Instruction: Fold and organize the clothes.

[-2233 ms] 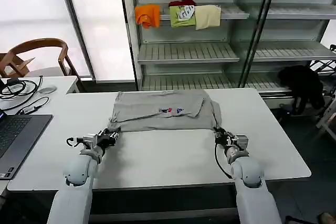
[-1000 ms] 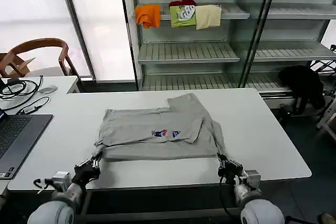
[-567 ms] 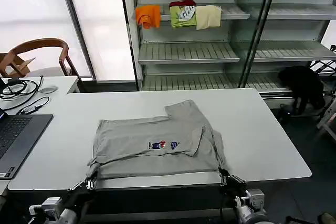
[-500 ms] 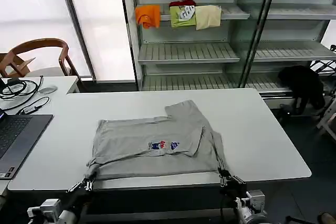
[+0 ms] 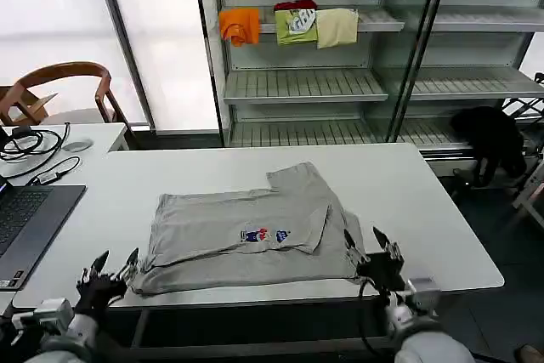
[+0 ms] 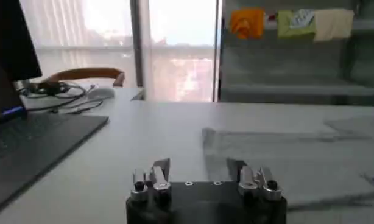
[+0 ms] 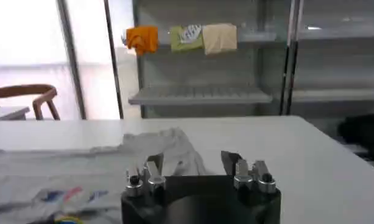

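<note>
Left gripper (image 5: 109, 268), fingers spread and empty, hovers at the near-left edge of the white rectangular tabletop (image 5: 425, 210), just outside the near-left corner of the light grey short-sleeved cotton T-shirt (image 5: 246, 240). Right gripper (image 5: 374, 254), likewise spread and empty, sits at the shirt's near-right corner, just beside the hem. The T-shirt lies flat near the tabletop's front edge, partly folded, with one sleeve flap reaching toward the shelving; its long axis runs left to right, so each gripper faces one near corner and neither is clearly nearer. It lies ahead of both grippers. Half a second earlier both grippers pinched these corners just above the tabletop at its front edge; they have since let go and risen. An open grey laptop (image 5: 25, 227) rests well apart.
</note>
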Action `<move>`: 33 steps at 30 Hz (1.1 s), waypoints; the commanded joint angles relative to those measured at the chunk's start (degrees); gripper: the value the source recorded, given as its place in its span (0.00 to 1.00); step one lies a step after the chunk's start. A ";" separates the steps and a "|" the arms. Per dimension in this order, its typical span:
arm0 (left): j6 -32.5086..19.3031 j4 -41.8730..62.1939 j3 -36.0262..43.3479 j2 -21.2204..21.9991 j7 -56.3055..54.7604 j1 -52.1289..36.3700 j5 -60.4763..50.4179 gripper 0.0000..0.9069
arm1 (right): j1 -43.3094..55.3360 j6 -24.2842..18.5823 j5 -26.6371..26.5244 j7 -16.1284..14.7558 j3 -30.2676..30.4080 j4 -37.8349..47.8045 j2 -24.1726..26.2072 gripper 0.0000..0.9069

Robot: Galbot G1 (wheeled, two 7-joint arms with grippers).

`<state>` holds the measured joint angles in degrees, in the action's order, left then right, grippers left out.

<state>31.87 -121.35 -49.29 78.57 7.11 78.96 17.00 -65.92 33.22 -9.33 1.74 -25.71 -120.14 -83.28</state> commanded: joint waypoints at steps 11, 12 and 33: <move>1.17 44.79 14.97 -9.21 5.85 -39.92 -4.40 1.00 | 44.51 -9.65 9.37 -8.24 0.24 64.74 -11.72 1.00; 1.18 45.59 15.15 -9.14 6.09 -40.39 -5.91 1.00 | 44.75 -9.56 9.31 -8.22 0.19 65.21 -11.72 1.00; 1.18 49.93 14.98 -8.78 10.52 -39.81 -12.73 0.46 | 43.70 -7.91 14.62 -8.89 0.78 67.08 -11.72 0.06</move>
<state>32.95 -75.52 -35.08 70.02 16.37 41.25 6.78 -24.36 25.86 1.45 -6.42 -25.05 -56.74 -92.20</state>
